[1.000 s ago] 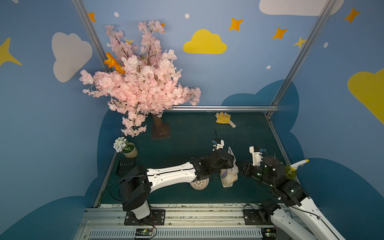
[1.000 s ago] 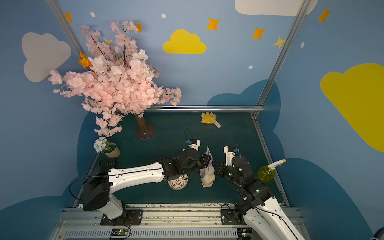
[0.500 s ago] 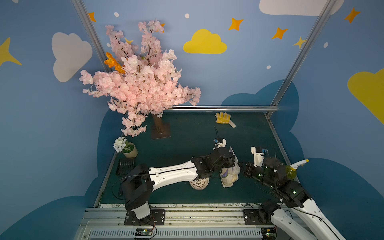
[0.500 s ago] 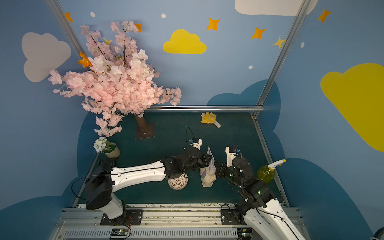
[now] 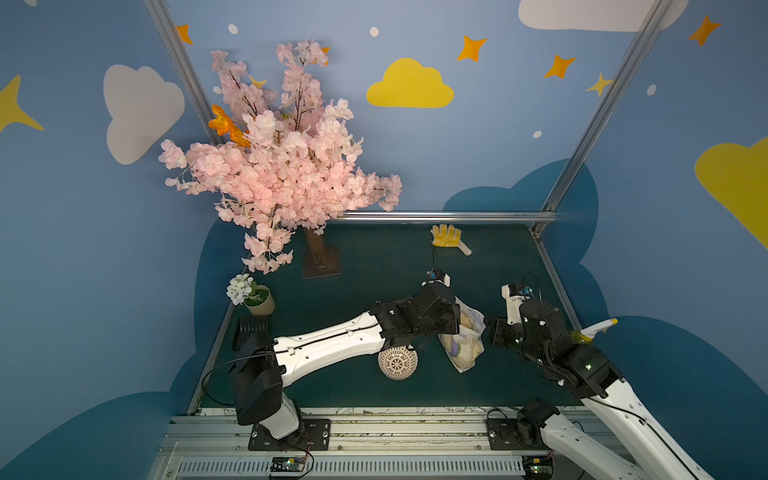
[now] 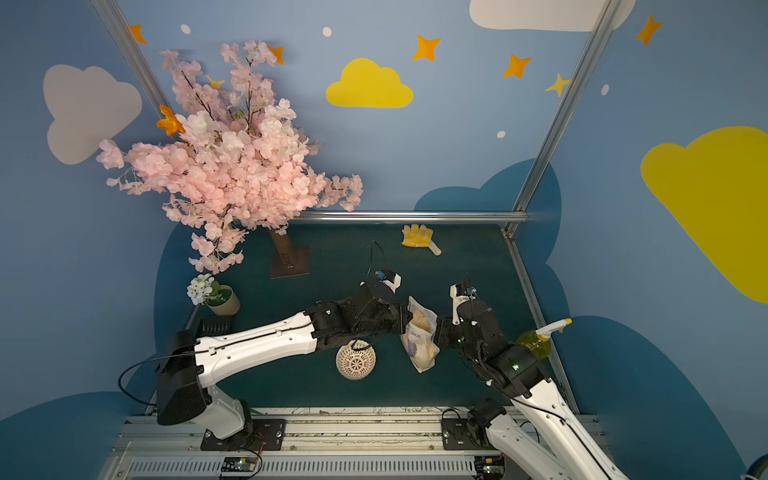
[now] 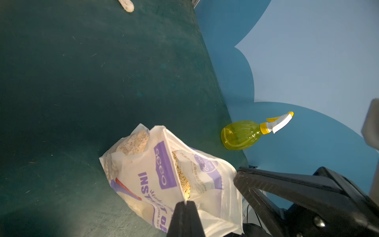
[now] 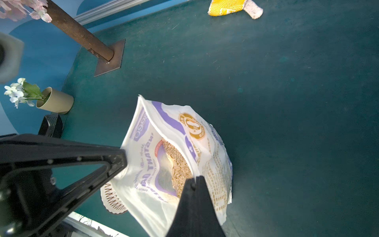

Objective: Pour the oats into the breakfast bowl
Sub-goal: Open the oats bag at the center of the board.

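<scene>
The oats sit in a crinkly white and purple bag (image 5: pixel 464 343) (image 6: pixel 420 343) standing on the green table, its mouth pulled open between the two grippers. Beige flakes (image 7: pixel 183 180) (image 8: pixel 178 164) show inside the opening. My left gripper (image 7: pixel 186 202) (image 5: pixel 455 323) is shut on one lip of the bag (image 7: pixel 151 180). On the opposite lip of the bag (image 8: pixel 147 164), my right gripper (image 8: pixel 195 179) (image 5: pixel 491 333) is shut too. The breakfast bowl (image 5: pixel 397 363) (image 6: pixel 355 360) (image 8: pixel 112 200), cream with lattice sides, stands just left of the bag, partly under the left arm.
A yellow-green spray bottle (image 6: pixel 534 343) (image 7: pixel 242 135) stands at the table's right edge behind the right arm. A yellow glove (image 5: pixel 446 237) lies at the back. The pink blossom tree (image 5: pixel 282 174), a flower pot (image 5: pixel 258 298) and a black comb-like object (image 5: pixel 249 329) occupy the left side.
The left gripper has closed onto the bag's lip. The bag and bowl stay where they were, and the right gripper keeps its grip.
</scene>
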`<state>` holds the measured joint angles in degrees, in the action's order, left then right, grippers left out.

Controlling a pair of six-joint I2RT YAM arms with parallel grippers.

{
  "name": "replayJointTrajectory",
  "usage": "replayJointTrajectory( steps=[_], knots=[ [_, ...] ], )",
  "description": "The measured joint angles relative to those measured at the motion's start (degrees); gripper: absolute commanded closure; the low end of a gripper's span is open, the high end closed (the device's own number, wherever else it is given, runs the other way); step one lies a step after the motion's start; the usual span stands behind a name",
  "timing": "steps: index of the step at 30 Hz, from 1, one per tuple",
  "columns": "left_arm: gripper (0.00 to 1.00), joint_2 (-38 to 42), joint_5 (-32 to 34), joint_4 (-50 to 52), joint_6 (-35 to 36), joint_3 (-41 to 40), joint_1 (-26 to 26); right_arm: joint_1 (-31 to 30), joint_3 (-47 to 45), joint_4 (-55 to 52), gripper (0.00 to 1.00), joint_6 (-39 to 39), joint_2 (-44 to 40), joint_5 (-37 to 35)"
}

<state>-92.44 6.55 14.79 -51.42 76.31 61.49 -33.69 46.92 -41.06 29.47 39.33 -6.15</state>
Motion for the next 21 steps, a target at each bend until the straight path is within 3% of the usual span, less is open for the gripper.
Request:
replayJointTrajectory(
  steps=[2, 4, 6, 15, 21],
  knots=[
    [0.75, -0.33, -0.50, -0.50, -0.24, 0.00, 0.00, 0.00, -0.04, -0.11, 0.69, 0.00, -0.09, 0.22],
    [0.55, -0.35, -0.70, -1.36, -0.63, 0.00, -0.07, 0.07, -0.20, 0.11, 0.67, -0.11, -0.26, 0.07],
    [0.50, -0.35, -0.79, -2.21, -0.50, 0.09, -0.15, 0.07, -0.35, 0.07, 0.68, -0.13, -0.44, -0.02],
    [0.50, -1.16, -0.37, -2.14, 0.98, 1.22, -0.57, 0.11, -0.37, 0.28, 0.73, -0.44, -0.20, 0.33],
    [0.58, -5.62, -0.59, -0.39, 2.23, 3.82, -0.63, 0.11, -0.61, 1.55, 0.83, -1.11, 2.03, 2.03]
  ],
)
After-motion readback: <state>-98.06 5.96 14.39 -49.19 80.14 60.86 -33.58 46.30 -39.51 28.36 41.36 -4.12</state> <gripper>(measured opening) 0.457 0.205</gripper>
